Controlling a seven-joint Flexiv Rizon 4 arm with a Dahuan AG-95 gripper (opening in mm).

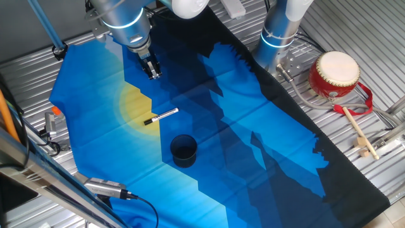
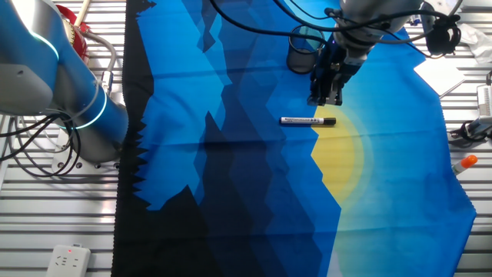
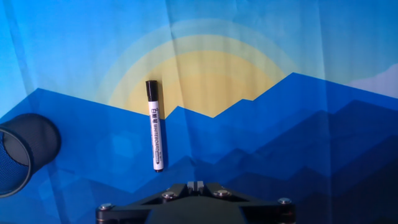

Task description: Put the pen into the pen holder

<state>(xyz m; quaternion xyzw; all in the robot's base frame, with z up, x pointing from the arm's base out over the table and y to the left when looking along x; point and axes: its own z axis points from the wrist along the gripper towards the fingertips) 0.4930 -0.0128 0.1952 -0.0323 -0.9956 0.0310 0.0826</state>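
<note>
The pen [image 1: 161, 116], a thin white marker with a black cap, lies flat on the blue printed cloth; it also shows in the other fixed view [image 2: 307, 121] and in the hand view [image 3: 153, 125], cap at the far end. The pen holder [image 1: 183, 149], a dark round cup, stands upright just in front of the pen; it shows in the other fixed view [image 2: 303, 49] and at the left edge of the hand view [image 3: 22, 152]. My gripper [image 1: 154, 73] hangs above the cloth behind the pen, apart from it, fingers together and empty [image 2: 325, 98] [image 3: 196, 184].
A red-and-cream drum [image 1: 334, 75] and a wooden drumstick [image 1: 358, 133] lie on the metal table right of the cloth. A second arm's base [image 1: 278, 38] stands at the back. Cables and a small orange-tipped thing [image 2: 464, 163] lie by the cloth's edge.
</note>
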